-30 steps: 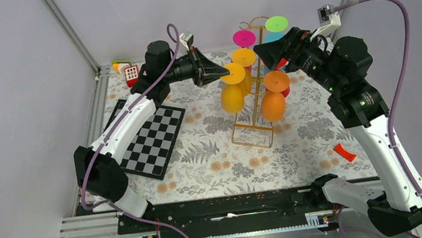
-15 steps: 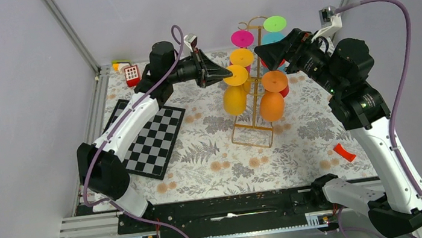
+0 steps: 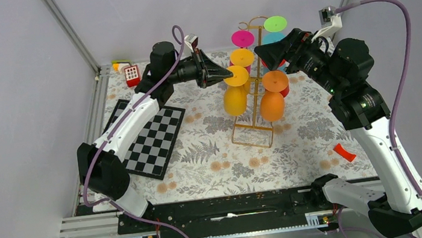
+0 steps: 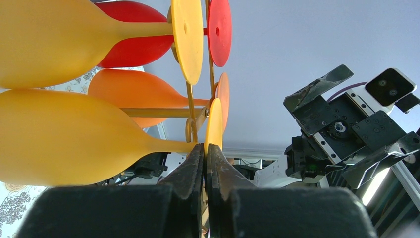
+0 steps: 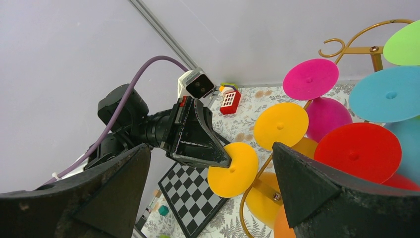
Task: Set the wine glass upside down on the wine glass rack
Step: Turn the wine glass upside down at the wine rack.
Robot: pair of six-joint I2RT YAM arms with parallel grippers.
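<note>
The yellow wine glass (image 3: 232, 99) hangs bowl down on the left side of the gold wire wine glass rack (image 3: 253, 138). My left gripper (image 3: 228, 73) is shut on the rim of its round foot (image 4: 214, 124). In the left wrist view the stem runs beside a curled hook end of the rack (image 4: 190, 133), and the bowl (image 4: 59, 139) fills the left. My right gripper (image 3: 266, 56) is open at the rack's upper right and holds nothing. In its own view the right gripper (image 5: 210, 148) frames the yellow foot (image 5: 235, 171) and the left gripper (image 5: 224, 159).
Several other glasses hang on the rack: pink (image 3: 242, 38), green (image 3: 275, 23), red (image 5: 357, 151), orange (image 3: 272, 105). A checkerboard (image 3: 153, 141) lies at the left, a red-and-white toy (image 3: 131, 74) at the back left, and a small red piece (image 3: 343, 152) at the right.
One second ago the left gripper and the yellow glass were slightly further left; they shifted right toward the rack. Nothing has visibly moved in the last half second.
</note>
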